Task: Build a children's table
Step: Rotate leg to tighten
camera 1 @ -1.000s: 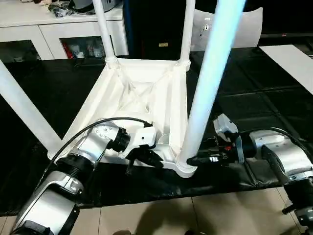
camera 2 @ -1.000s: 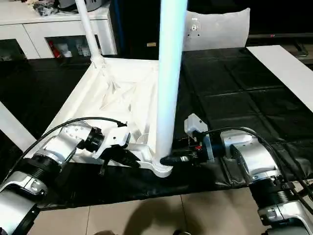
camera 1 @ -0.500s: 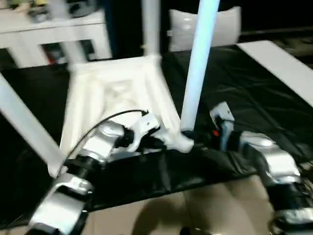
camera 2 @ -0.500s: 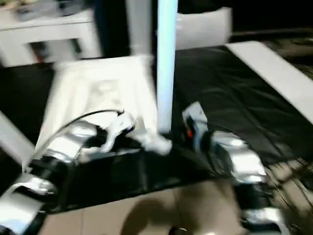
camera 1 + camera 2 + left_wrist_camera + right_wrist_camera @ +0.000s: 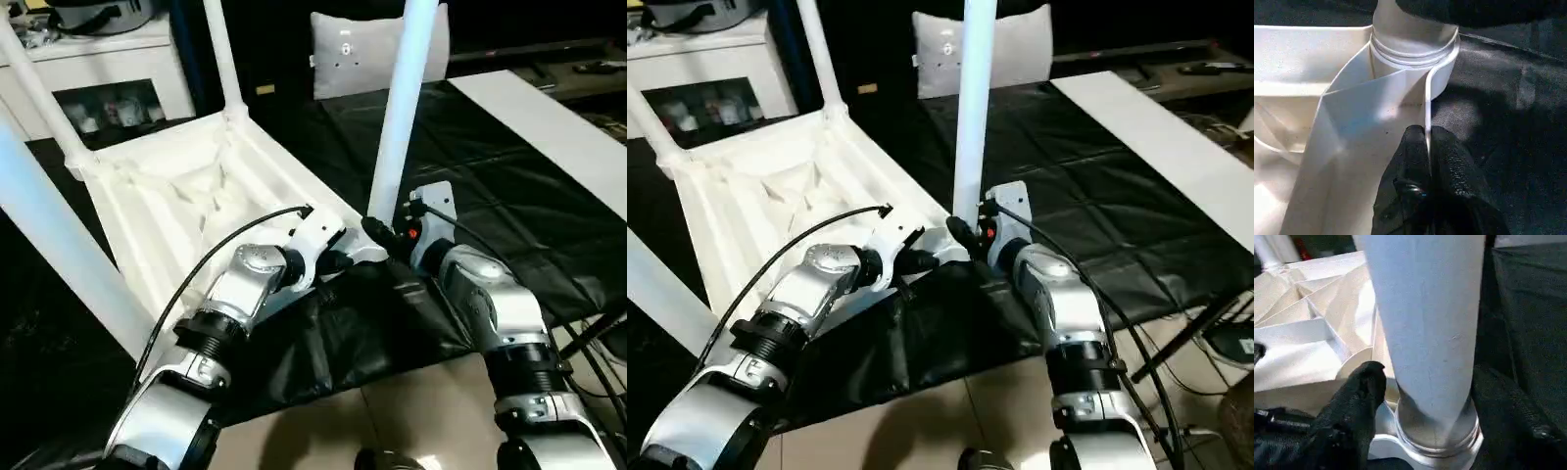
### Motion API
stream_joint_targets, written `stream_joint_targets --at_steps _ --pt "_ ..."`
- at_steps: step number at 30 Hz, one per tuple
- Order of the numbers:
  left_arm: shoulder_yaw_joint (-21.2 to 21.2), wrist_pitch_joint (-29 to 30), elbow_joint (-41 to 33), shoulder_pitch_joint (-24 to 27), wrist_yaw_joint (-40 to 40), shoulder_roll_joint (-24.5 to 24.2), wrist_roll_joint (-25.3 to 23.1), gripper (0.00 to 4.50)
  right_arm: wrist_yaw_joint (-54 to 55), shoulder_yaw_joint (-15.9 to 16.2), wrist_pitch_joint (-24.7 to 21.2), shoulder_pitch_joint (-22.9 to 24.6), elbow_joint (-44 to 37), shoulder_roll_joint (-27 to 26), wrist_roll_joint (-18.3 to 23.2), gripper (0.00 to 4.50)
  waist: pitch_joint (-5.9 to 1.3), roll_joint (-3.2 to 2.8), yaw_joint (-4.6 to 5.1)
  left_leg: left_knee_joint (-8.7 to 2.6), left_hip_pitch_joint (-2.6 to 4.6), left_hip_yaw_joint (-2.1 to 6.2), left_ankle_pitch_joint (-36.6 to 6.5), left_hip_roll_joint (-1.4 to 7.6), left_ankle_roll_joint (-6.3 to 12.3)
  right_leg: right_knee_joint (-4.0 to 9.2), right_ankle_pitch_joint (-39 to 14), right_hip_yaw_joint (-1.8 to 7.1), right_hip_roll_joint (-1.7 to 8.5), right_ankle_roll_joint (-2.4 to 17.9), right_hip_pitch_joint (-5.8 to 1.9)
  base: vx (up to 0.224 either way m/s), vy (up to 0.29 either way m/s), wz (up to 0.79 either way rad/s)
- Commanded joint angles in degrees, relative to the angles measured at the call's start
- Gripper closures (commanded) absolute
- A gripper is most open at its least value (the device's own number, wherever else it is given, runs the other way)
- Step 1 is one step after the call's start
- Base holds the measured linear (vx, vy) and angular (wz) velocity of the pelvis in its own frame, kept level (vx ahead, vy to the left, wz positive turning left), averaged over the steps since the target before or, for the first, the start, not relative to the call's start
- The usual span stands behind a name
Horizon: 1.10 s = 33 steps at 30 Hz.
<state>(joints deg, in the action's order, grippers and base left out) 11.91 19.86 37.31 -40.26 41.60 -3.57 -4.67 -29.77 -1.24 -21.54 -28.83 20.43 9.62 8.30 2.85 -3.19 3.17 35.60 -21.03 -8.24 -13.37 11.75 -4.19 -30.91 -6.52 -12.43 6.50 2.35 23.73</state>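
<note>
The children's table (image 5: 186,186) is seen upside down on the black-covered work surface (image 5: 509,186), its legs pointing up. Its thin side rim is pinched by the closed left gripper (image 5: 1427,156) beside the near corner socket (image 5: 1420,63). The near leg (image 5: 1425,333), seated in that socket, is clasped at its base by the right gripper (image 5: 1422,396).

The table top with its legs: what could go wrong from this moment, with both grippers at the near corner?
1. The left gripper pinches only the thin rim of the table top beside the corner socket; such a narrow hold might slip.
2. The right gripper straddles the near leg just above the socket, and threads still show there, so the leg may not be fully seated and could tilt.
3. The black cover is bunched up below this corner and might snag it.
</note>
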Motion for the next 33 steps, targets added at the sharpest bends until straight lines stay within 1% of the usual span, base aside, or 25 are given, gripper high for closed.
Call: stream_joint_targets --at_steps 1,3,4,7,8,9,10,11,12,13,14,15,17,18,19,20,21,23,24,25,26,27,28,32,33 --pt "0.5 -4.01 -3.57 0.05 3.65 -0.64 1.87 4.5 -4.95 2.52 2.3 1.16 -1.59 1.25 0.81 1.06 -5.19 1.41 -0.95 -3.1 -1.22 0.13 0.01 0.81 9.19 2.52 -15.8 3.58 3.11 4.78 -5.36 0.0 0.0 0.0" --pt "1.37 -5.71 -3.61 0.66 6.76 -2.24 2.0 4.5 -9.19 2.41 3.68 2.11 -2.18 3.8 1.55 0.98 -4.95 1.37 -1.55 -3.2 -0.87 -0.19 -1.32 0.8 9.28 2.85 -17.9 3.72 3.08 4.48 -5.05 0.0 0.0 0.0" --pt "1.53 -6.01 -3.64 0.78 7.36 -2.47 2.06 4.5 -9.93 2.42 3.86 2.26 -2.31 4.18 1.7 0.92 -4.96 1.34 -1.66 -3.2 -0.85 -0.17 -1.67 0.8 9.26 2.86 -18.42 3.69 3.02 4.39 -5.04 0.0 0.0 0.0" --pt "2.35 -7.42 -3.7 1.36 10.42 -3.93 2.1 4.5 -15.39 3.23 4.5 3.43 -3.51 7.05 2.54 0.62 -4.71 1.31 -2.47 -3.4 -0.34 -0.33 -3.39 1.1 8.25 3.31 -21.27 3.82 2.87 3.78 -4.63 0.0 0.0 0.0" --pt "2.72 -8.04 -3.73 1.58 11.73 -4.54 2.14 4.5 -18.02 3.71 4.47 3.99 -4.2 8.3 3.1 0.56 -4.62 1.3 -2.81 -3.5 -0.32 -0.36 -4.45 0.97 7.81 3.54 -22.39 3.73 2.76 3.27 -4.73 0.0 0.0 0.0" --pt "4.48 -11.53 -3.83 2.31 17.12 -6.82 2.29 4.5 -24.7 4.83 3.87 5.46 -6.28 12.02 4.7 0.51 -4.59 1.23 -3.13 -3.53 0.04 -0.49 -5.26 1.12 7.56 3.72 -23.29 3.88 2.86 3.15 -4.44 0.0 0.0 0.0" --pt "4.93 -12.46 -3.85 2.5 18.53 -7.41 2.34 4.5 -26.39 5.11 3.72 5.83 -6.8 12.97 5.12 0.44 -4.59 1.19 -3.32 -3.59 -0.04 -0.36 -5.56 1.05 7.64 3.75 -23.48 3.79 2.79 2.86 -4.62 0.0 0.0 0.0" --pt "5.71 -13.08 -4.05 2.87 21.39 -8.61 2.57 4.5 -29.72 5.55 3.29 6.32 -7.56 14.76 6.13 0.36 -4.72 1.4 -3.87 -3.64 0.07 -0.34 -5.51 1.4 7.98 3.42 -22.61 4.17 2.81 2.66 -4.53 0.0 0.0 0.0" --pt "6.31 -13.91 -4.1 3.04 23.32 -9.51 2.6 4.5 -31.65 5.85 3.26 6.46 -7.8 15.99 6.49 0.22 -4.59 1.23 -4.28 -3.78 0.21 -0.3 -6.01 1.57 8.01 3.34 -22.53 4.26 2.94 3.09 -4.38 0.0 0.0 0.0" --pt "6.78 -15.05 -4.06 3.15 25.27 -10.29 2.73 4.5 -33.34 6.11 3.2 6.44 -7.84 17.0 6.75 0.15 -4.6 1.45 -4.28 -3.78 0.11 -0.4 -5.92 1.53 7.97 3.35 -22.58 4.24 2.85 3.26 -4.44 0.0 0.0 0.0" --pt "7.46 -16.51 -4.01 3.22 28.19 -11.43 2.91 4.5 -35.71 6.27 4.38 6.19 -7.6 18.14 6.76 0.09 -4.59 1.48 -4.69 -3.8 0.13 -0.4 -5.88 1.49 7.52 3.33 -22.95 4.23 2.88 3.2 -4.4 0.0 0.0 0.0" --pt "7.84 -17.11 -3.92 3.19 29.3 -11.94 2.8 4.5 -36.72 6.2 4.65 5.98 -7.49 18.43 7.01 0.04 -4.55 1.33 -5.16 -3.81 0.41 -0.53 -5.78 1.55 7.04 3.43 -23.55 4.32 2.92 3.19 -4.17 0.0 0.0 0.0" --pt "8.58 -18.01 -3.76 3.15 31.17 -12.72 2.55 4.5 -38.33 6.28 4.32 5.62 -7.36 18.84 7.53 0.04 -4.56 1.4 -5.75 -3.9 0.55 -0.61 -5.7 1.66 6.44 3.36 -23.48 4.41 3.05 3.58 -4.17 0.0 0.0 0.0" --pt "9.48 -18.95 -3.7 3.19 33.57 -13.64 2.35 4.5 -40.26 7.01 5.3 5.39 -7.15 19.63 7.32 0.04 -4.62 1.36 -6.18 -4.0 0.52 -0.48 -5.4 1.79 6.42 3.09 -22.81 4.44 2.98 3.75 -4.24 0.0 0.0 0.0" --pt "10.71 -20.55 -3.62 3.17 36.77 -14.87 2.26 4.5 -42.98 8.33 6.11 5.11 -6.83 20.82 7.26 0.04 -4.64 1.38 -6.26 -3.99 0.47 -0.57 -5.23 1.84 6.49 3.06 -22.4 4.54 2.98 3.8 -4.27 0.0 0.0 0.0" --pt "10.71 -20.55 -3.62 3.17 36.77 -14.87 2.26 4.5 -42.98 8.33 6.11 5.11 -6.83 20.82 7.26 0.04 -4.68 1.49 -6.68 -4.0 0.59 -0.56 -4.97 1.89 6.53 2.87 -21.8 4.64 2.97 4.03 -4.22 0.0 0.0 0.0" --pt "11.31 -21.46 -3.51 3.07 38.44 -15.48 2.38 4.5 -44.74 9.14 6.04 4.94 -6.66 21.53 7.64 0.04 -4.65 1.31 -6.96 -4.02 0.79 -0.65 -4.88 2.0 6.35 2.89 -21.56 4.82 3.1 4.4 -4.02 0.0 0.0 0.0" --pt "11.65 -22.09 -3.36 2.86 39.7 -15.85 2.55 4.5 -46.27 9.8 5.97 4.74 -6.46 21.98 7.82 0.04 -4.71 1.42 -7.32 -4.04 0.72 -0.66 -4.75 1.97 6.35 2.63 -20.75 4.86 3.08 4.83 -4.2 0.0 0.0 0.0" --pt "12.09 -22.7 -3.34 2.47 42.21 -16.48 2.94 4.5 -48.49 10.59 5.8 4.4 -5.98 22.26 7.83 0.31 -4.69 1.53 -7.49 -4.05 0.62 -0.71 -4.86 1.91 6.26 2.65 -21.16 4.82 3.03 4.62 -4.27 0.0 0.0 0.0" --pt "12.17 -22.85 -3.29 2.33 42.8 -16.59 3.02 4.5 -49.03 10.7 5.67 4.29 -5.83 22.25 7.89 0.31 -4.7 1.53 -7.67 -4.05 0.67 -0.77 -4.94 1.87 6.18 2.74 -21.58 4.81 3.06 4.47 -4.28 0.0 0.0 0.0" --pt "12.26 -23.03 -3.21 2.11 43.59 -16.7 3.1 4.5 -49.77 10.79 5.4 4.14 -5.6 22.18 8.0 0.38 -4.68 1.89 -7.94 -4.08 0.61 -0.82 -4.9 1.86 6.08 2.7 -22.37 4.8 3.15 4.28 -4.28 0.0 0.0 0.0" --pt "12.25 -23.18 -3.08 2.02 43.85 -16.7 3.1 4.5 -50.06 10.78 5.33 4.07 -5.49 22.14 8.06 0.41 -4.65 1.67 -8.14 -4.09 0.83 -0.82 -4.92 1.99 5.73 2.88 -23.14 4.83 3.2 4.11 -4.08 0.0 0.0 0.0" --pt "12.31 -23.31 -2.99 1.84 44.07 -16.71 3.06 4.5 -50.57 10.96 4.88 3.98 -5.6 22.14 8.31 0.64 -4.62 1.81 -8.1 -4.12 0.82 -0.83 -5.02 2.03 5.61 2.89 -23.19 4.84 3.16 4.07 -4.1 0.0 0.0 0.0" --pt "12.54 -24.11 -2.13 1.04 44.93 -16.66 3.07 4.5 -52.38 11.97 3.86 3.69 -6.12 22.39 9.4 0.84 -4.54 1.82 -8.13 -4.14 0.76 -0.87 -5.8 1.76 5.07 3.14 -24.45 4.7 3.01 3.32 -4.19 0.0 0.0 0.0" --pt "12.56 -24.4 -1.68 0.79 44.93 -16.53 3.06 4.5 -52.65 12.12 3.71 3.63 -6.08 22.37 9.54 1.01 -4.57 1.92 -8.12 -4.15 0.76 -0.87 -5.78 1.76 4.85 3.2 -24.78 4.69 3.04 3.03 -4.22 0.0 0.0 0.0"
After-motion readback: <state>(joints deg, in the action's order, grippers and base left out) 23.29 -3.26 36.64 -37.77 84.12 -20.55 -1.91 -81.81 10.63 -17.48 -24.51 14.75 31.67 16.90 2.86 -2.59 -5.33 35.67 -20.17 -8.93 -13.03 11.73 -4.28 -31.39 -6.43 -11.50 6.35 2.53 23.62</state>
